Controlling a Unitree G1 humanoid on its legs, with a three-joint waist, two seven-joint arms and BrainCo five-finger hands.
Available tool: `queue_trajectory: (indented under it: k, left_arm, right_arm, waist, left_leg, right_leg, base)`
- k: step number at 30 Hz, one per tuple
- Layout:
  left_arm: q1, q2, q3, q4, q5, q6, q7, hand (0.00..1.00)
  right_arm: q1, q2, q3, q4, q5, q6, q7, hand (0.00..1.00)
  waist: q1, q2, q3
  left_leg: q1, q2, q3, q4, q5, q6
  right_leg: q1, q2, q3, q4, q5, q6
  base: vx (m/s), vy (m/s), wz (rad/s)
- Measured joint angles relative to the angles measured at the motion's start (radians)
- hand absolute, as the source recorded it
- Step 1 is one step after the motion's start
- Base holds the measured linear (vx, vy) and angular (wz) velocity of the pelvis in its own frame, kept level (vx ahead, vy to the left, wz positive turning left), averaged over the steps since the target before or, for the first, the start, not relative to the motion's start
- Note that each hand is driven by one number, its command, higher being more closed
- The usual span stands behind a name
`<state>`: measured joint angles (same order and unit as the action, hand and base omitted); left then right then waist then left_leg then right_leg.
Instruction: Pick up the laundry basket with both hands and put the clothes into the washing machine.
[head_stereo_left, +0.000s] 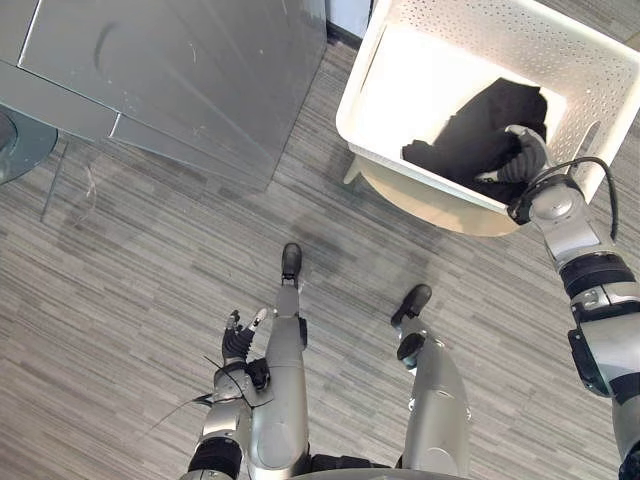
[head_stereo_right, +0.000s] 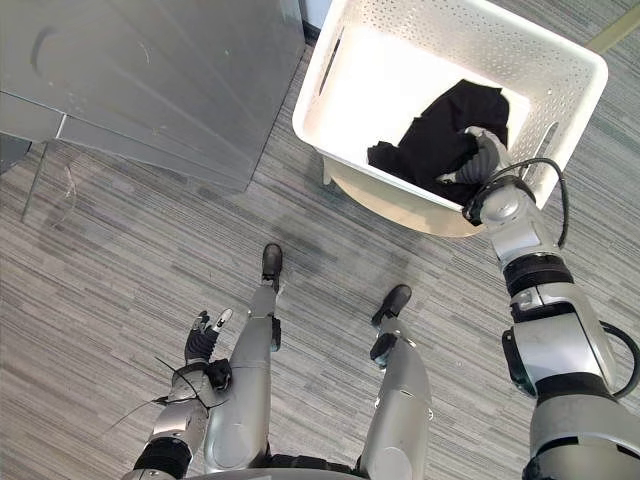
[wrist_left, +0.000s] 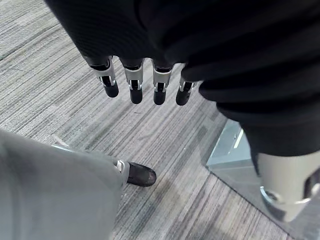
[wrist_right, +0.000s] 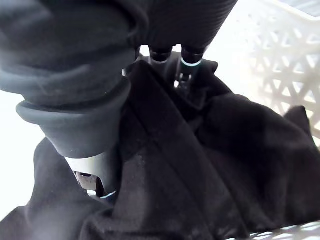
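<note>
The black garment (head_stereo_left: 470, 130) is lying bunched in the white perforated laundry basket (head_stereo_left: 520, 40), toward the basket's near wall. The basket is sitting on a tan rounded stand (head_stereo_left: 430, 205), beside the grey washing machine (head_stereo_left: 200, 70). The right hand (head_stereo_left: 527, 155) is reaching over the near rim and pressing down onto the cloth. The eye views are giving the dark ribbed back of that hand, with its thumb and a finger spread apart on the cloth. The right wrist view is going in closer: the fingers (wrist_right: 187, 62) are sinking into black folds with their tips buried, so I can't tell whether they're gripping. The left hand (head_stereo_left: 240, 340) is hanging low, well apart from the basket. Its wrist view is showing the fingers (wrist_left: 132, 82) straight in a row, holding nothing, over the grey plank floor (wrist_left: 60, 100).
</note>
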<state>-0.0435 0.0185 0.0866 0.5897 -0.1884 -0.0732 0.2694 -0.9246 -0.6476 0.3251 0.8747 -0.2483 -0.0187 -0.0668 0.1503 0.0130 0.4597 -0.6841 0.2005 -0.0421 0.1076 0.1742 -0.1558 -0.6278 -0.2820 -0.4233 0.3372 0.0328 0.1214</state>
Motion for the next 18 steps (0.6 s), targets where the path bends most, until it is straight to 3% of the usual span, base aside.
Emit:
queue_trajectory:
  k: [7, 12, 18]
  left_arm:
    - [0.001, -0.029, 0.007, 0.006, 0.002, 0.019, 0.019, 0.0]
    - [0.004, -0.051, 0.026, 0.01, -0.018, 0.021, 0.02, 0.0]
    - [0.024, -0.029, 0.031, 0.072, -0.036, 0.026, 0.017, 0.0]
  right_arm:
    - [0.12, 0.133, -0.056, 0.034, 0.034, 0.013, -0.041, 1.0]
    - [0.161, 0.151, -0.225, 0.066, 0.222, 0.07, -0.069, 1.0]
    - [0.164, 0.149, -0.466, 0.008, 0.439, 0.068, -0.14, 1.0]
  waist:
    - [0.025, -0.01, -0.03]
    - [0.027, -0.01, -0.03]
    - [0.014, -0.011, -0.031]
  left_leg:
    - [0.061, -0.016, -0.008, -0.03, 0.018, 0.014]
    - [0.146, -0.043, -0.011, -0.075, 0.036, 0.024]
    - [0.294, -0.048, 0.002, -0.129, 0.038, 0.025]
  right_leg:
    - [0.059, -0.021, -0.017, 0.012, -0.016, 0.0]
    - [0.14, -0.05, -0.032, 0.011, -0.031, 0.014]
    - [0.271, -0.058, -0.04, -0.011, -0.036, 0.023]
  base:
    - [0.05, -0.033, 0.12]
    - [0.05, -0.037, 0.17]
    - [0.01, -0.027, 0.02]
